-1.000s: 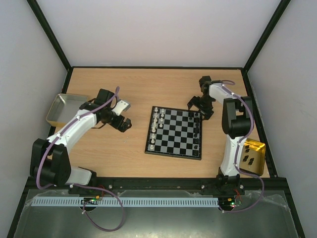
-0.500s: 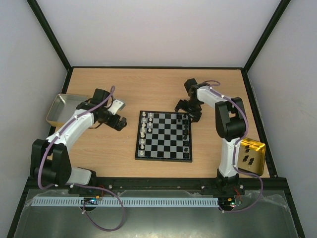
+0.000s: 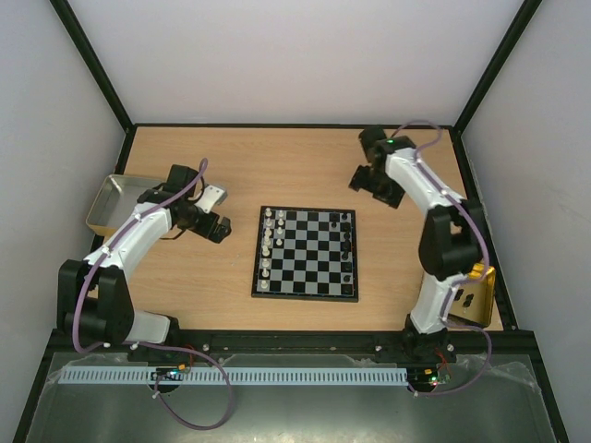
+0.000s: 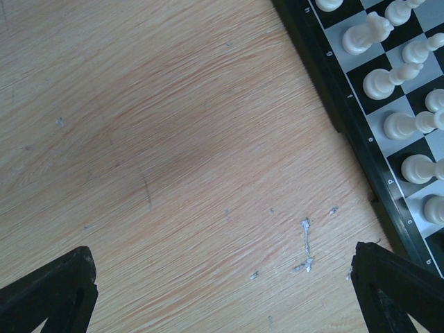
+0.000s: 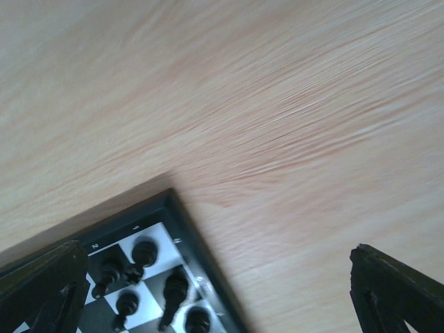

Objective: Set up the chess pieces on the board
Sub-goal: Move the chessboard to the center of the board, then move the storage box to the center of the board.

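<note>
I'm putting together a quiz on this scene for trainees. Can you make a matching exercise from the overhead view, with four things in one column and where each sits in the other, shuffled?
Things:
1. white pieces
2. black pieces
3. tray
4. tin

Places:
A. by the table's right edge, partly hidden by the right arm
B. along the board's left side
C. by the table's left edge
D. along the board's right side

Pairs: 1-B, 2-D, 3-C, 4-A
</note>
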Controlling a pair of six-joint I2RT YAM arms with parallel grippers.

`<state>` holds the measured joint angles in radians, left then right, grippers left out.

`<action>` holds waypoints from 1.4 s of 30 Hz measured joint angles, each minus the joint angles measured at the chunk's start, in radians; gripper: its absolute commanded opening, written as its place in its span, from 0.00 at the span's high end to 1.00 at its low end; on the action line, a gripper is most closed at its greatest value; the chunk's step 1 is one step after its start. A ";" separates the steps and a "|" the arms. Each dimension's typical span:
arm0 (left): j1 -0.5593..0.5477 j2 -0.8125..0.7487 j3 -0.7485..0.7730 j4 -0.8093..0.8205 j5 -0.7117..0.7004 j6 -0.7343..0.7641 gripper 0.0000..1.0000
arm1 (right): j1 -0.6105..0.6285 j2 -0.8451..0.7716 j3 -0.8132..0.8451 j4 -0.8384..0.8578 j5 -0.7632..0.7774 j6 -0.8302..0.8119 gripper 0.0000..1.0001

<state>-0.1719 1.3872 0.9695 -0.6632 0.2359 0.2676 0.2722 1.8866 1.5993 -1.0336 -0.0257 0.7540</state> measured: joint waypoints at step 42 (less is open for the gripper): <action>-0.037 0.057 0.000 0.001 0.071 -0.007 0.01 | -0.373 -0.577 -0.810 0.156 -0.153 -0.011 0.13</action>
<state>-0.2089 1.4441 0.9699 -0.6624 0.3065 0.2607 -0.1005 1.3098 0.7895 -0.8776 -0.1783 0.7429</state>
